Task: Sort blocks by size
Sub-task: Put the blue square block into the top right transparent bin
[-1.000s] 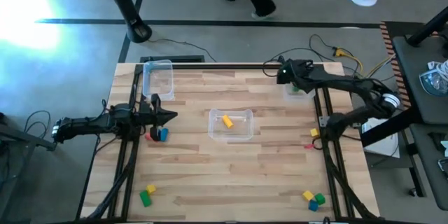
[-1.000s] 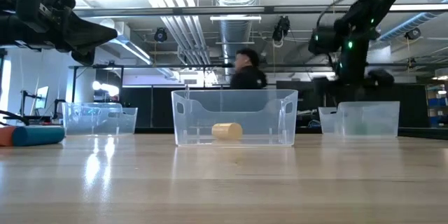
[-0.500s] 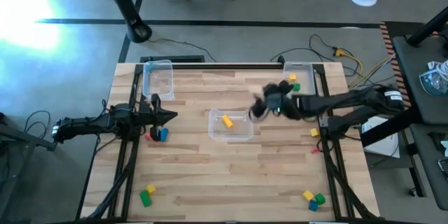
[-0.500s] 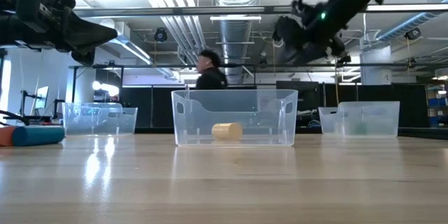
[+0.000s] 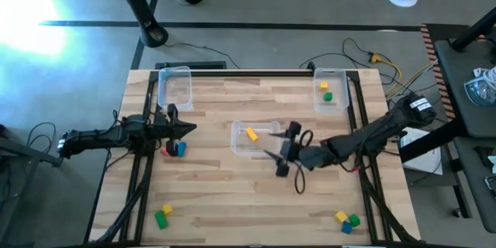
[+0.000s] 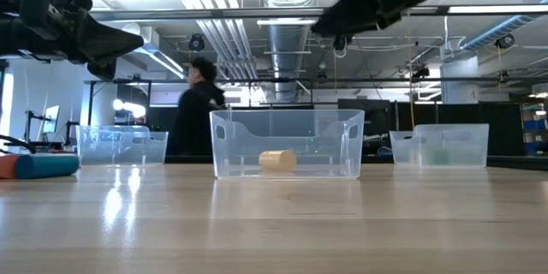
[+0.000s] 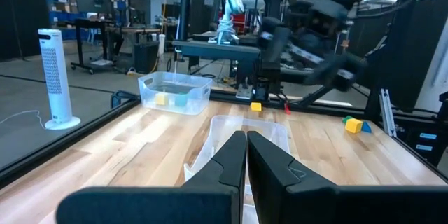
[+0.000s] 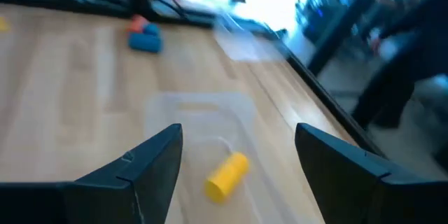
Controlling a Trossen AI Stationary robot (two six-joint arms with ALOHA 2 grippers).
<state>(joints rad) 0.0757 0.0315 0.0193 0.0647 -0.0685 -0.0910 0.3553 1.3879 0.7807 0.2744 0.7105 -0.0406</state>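
A yellow block (image 5: 251,133) lies in the clear centre bin (image 5: 256,149). My right gripper (image 5: 276,153) hovers open above that bin's near right corner; in the right wrist view its fingers (image 8: 150,164) stand wide apart with the yellow block (image 8: 227,175) seen between them, untouched. My left gripper (image 5: 188,129) waits shut at the table's left, just beyond a red and a blue block (image 5: 175,149) that lie on the table. The far right bin (image 5: 329,102) holds a yellow and a green block (image 5: 325,91).
An empty clear bin (image 5: 175,87) stands at the far left. A green and a yellow block (image 5: 163,215) lie near the left front corner; yellow, green and blue blocks (image 5: 346,219) lie near the right front corner. A person (image 6: 195,107) walks beyond the table.
My right gripper has swung from over the far right bin toward the table's near and left side, and now hangs by the centre bin's right side. The person behind the table has walked on. The blocks lie where they were.
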